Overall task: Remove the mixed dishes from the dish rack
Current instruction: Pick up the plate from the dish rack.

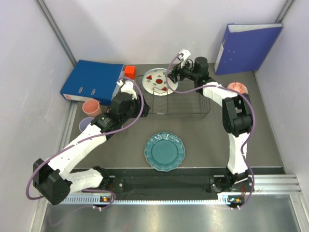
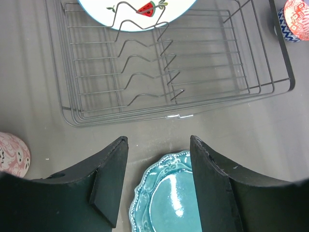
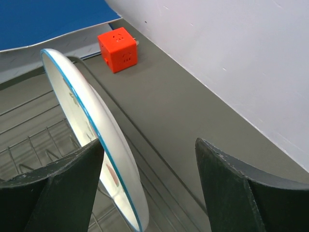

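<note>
Slippage is the risk: the right gripper [image 3: 148, 145], spread, has the white plate [image 3: 79, 113] hard by one finger [image 3: 63, 188]. Standing in the rack [image 1: 189, 107] near the far edge of the table [image 1: 207, 140], it could tip.

Both arms extended, both grippers open on my feeds.
Left arm [image 1: 82, 145] runs fwd & rightward from its base, wrist angled down; left gripper [image 2: 158, 145] w/ jaws part open. Right arm [image 1: 234, 140] goes straight fwd, then bends left at the elbow; right gripper [image 3: 149, 145] spread wide, pointing left.
</note>
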Motion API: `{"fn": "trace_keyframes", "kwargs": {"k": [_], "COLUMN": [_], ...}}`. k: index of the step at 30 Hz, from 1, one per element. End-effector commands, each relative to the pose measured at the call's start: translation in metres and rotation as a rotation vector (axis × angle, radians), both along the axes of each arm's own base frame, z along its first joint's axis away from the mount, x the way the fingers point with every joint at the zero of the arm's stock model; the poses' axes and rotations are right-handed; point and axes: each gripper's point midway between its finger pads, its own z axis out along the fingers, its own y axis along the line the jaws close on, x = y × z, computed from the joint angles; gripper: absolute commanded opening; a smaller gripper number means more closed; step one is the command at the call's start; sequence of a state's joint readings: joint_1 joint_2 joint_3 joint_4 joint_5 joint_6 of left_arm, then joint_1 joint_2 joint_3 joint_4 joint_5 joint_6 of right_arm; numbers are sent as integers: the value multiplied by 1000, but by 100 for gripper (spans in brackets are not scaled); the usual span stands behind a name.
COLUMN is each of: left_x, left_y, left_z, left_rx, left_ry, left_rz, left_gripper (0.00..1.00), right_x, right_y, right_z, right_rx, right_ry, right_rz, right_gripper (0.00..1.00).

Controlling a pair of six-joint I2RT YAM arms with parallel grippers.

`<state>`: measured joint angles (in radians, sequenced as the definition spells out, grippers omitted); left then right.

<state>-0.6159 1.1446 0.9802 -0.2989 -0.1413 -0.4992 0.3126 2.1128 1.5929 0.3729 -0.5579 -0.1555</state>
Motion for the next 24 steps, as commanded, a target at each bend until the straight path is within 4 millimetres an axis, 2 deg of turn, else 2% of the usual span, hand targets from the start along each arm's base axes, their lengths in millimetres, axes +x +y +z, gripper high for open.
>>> {"fn": "trace_keyframes", "kwargs": {"k": [1, 7, 13, 14, 19, 20, 23, 24], "left_x": [3, -1, -2, -2, -3, -3, -4, -4], "left_y": [-7, -5, -3, -3, -2, -2, -2, -1], "left_z": [7, 0, -4, -5, -7, -8, -10, -11], "left_rx": [-28, -26, -22, -22, -22, -21, -25, -24], "left_ry": [-37, -26, -23, -23, -20, -17, -15, -12], "left_rz": [-24, -23, -17, -17, -17, -16, -14, -12], "left_gripper": [59, 59, 59, 59, 58, 58, 58, 58], "right_x": [-9, -11, -11, -11, -13, -13, -14, -14], "right_y": [14, 26, 33, 33, 33, 31, 27, 27], "right_z": [8, -7, -18, -23, -26, -24, -18, -13], "right_rx": [10, -20, -37, -43, -42, -40, -29, -20], "right_ry": [-3, 37, 57, 64, 62, 57, 41, 27], "right_rz": [60, 71, 61, 61, 45, 41, 13, 8], "right_gripper": [76, 74, 60, 53, 31, 20, 0, 0]}}
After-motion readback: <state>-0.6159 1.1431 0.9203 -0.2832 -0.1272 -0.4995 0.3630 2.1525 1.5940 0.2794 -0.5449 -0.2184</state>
